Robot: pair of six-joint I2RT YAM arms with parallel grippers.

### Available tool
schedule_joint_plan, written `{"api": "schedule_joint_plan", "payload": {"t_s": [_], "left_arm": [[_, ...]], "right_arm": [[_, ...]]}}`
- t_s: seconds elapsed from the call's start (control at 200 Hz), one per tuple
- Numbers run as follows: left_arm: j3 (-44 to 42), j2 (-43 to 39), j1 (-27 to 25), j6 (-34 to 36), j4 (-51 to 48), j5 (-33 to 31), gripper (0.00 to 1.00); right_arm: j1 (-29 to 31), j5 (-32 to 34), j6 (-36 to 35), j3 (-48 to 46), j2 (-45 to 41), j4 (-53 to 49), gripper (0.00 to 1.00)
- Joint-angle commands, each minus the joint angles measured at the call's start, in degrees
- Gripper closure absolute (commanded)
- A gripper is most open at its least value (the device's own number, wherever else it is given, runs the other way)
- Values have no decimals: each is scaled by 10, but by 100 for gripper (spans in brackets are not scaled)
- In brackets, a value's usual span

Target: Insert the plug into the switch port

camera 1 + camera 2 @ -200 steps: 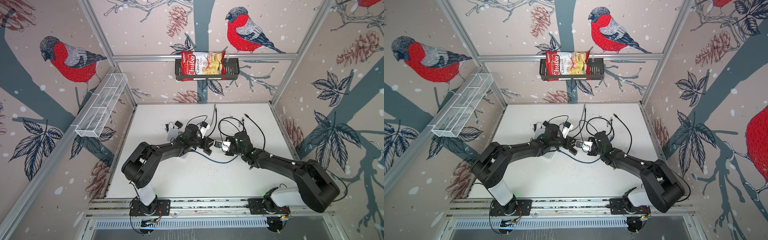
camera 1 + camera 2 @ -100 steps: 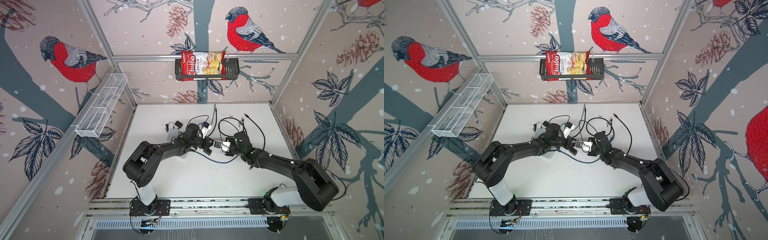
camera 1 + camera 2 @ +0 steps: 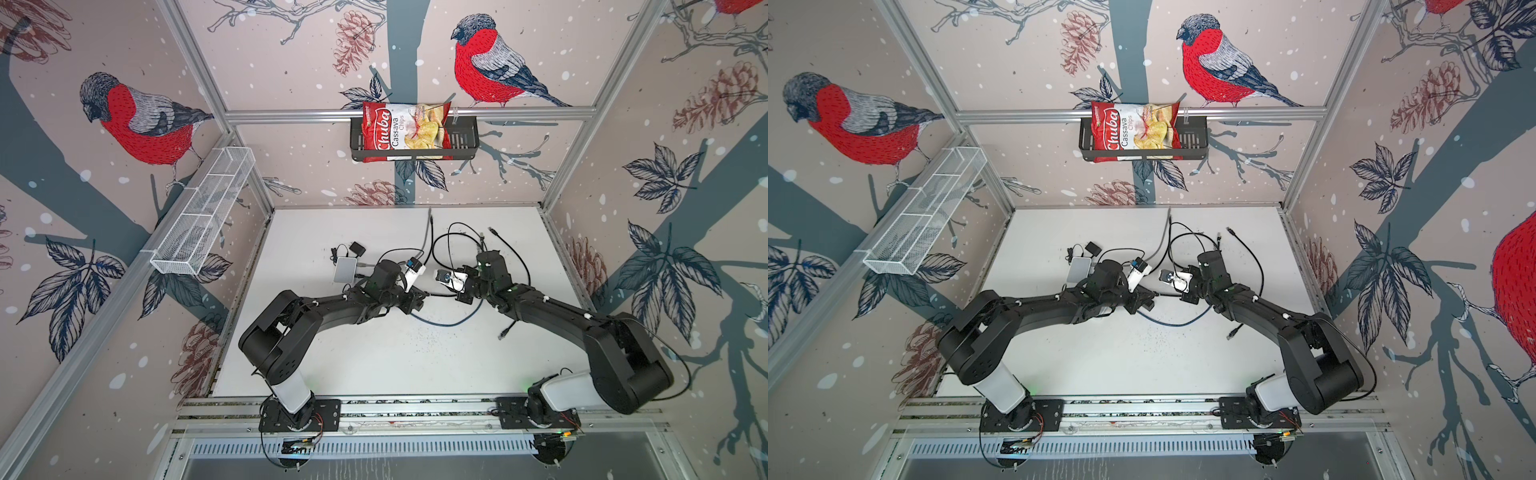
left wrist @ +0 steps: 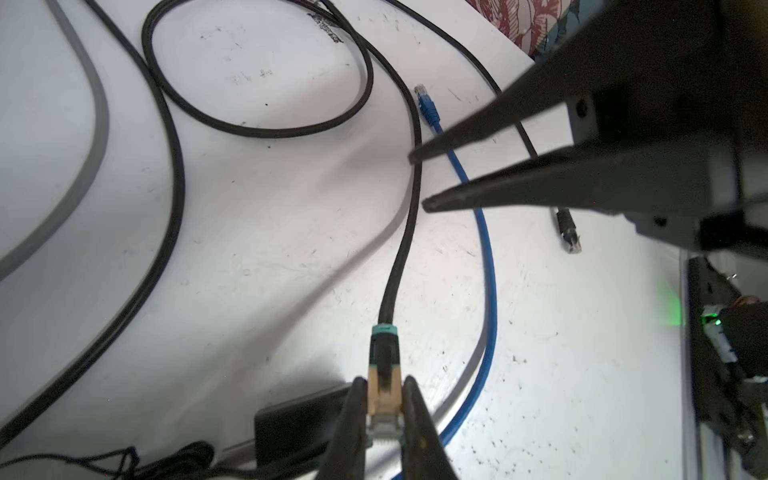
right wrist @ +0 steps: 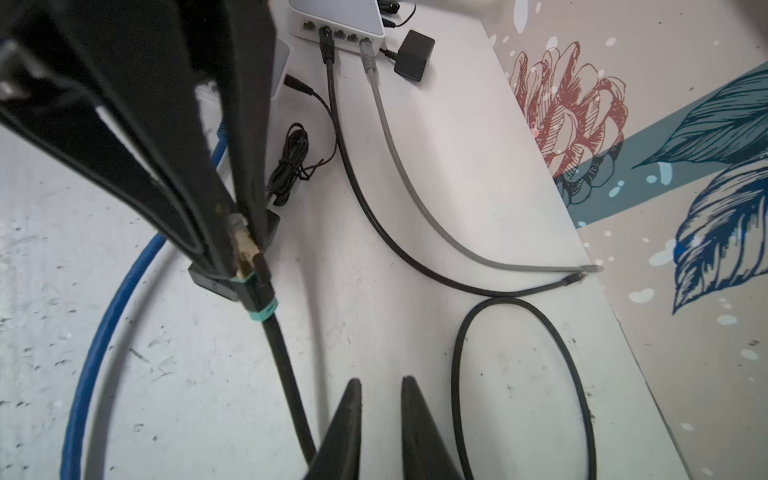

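The left gripper (image 4: 384,419) is pinching the plug (image 4: 384,388) by its pale body. Its jaws are pressing on both sides, and the teal collar is sticking out past the fingertips. The plug's black cable (image 4: 409,232) is trailing away from it over the white table (image 3: 374,357) and passing just beside the tips of the right gripper (image 5: 378,399). That gripper is hanging slightly open, a narrow gap showing between its fingers and nothing sitting in it. In both top views the two grippers are facing each other near the middle of the table, with the plug held there, raised off the surface and apart from the switch (image 3: 345,269). The switch, a flat white box, is lying on the far left side of the left arm's wrist. In the right wrist view a second black lead (image 5: 328,54) and a grey cable (image 5: 370,58) are already sitting in two of its ports. A blue cable (image 5: 104,324) is curving loose across the table beneath the left gripper.
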Motion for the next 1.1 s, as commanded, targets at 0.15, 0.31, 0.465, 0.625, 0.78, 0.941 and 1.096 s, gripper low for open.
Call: {"api": "schedule_joint_plan", "payload": {"t_s": [0.15, 0.31, 0.465, 0.625, 0.78, 0.941, 1.096], "left_arm": [[-46, -29, -28, 146, 73, -85, 95], [-91, -51, -30, 190, 124, -80, 95], [-151, -67, -31, 221, 233, -69, 100], [-191, -72, -32, 270, 309, -36, 100], [-242, -67, -35, 293, 437, -38, 100], [-243, -57, -35, 304, 450, -36, 100], [-243, -59, -35, 308, 452, -36, 100]], "right_arm": [[-18, -112, -37, 20, 38, -75, 77], [-28, -154, -47, 28, 61, -76, 74], [-32, -190, -66, 59, 88, -113, 71], [-27, -200, -81, 69, 97, -125, 65], [-18, -202, -92, 69, 92, -131, 63], [-2, -205, -96, 65, 82, -127, 62], [18, -209, -99, 72, 82, -138, 62]]}}
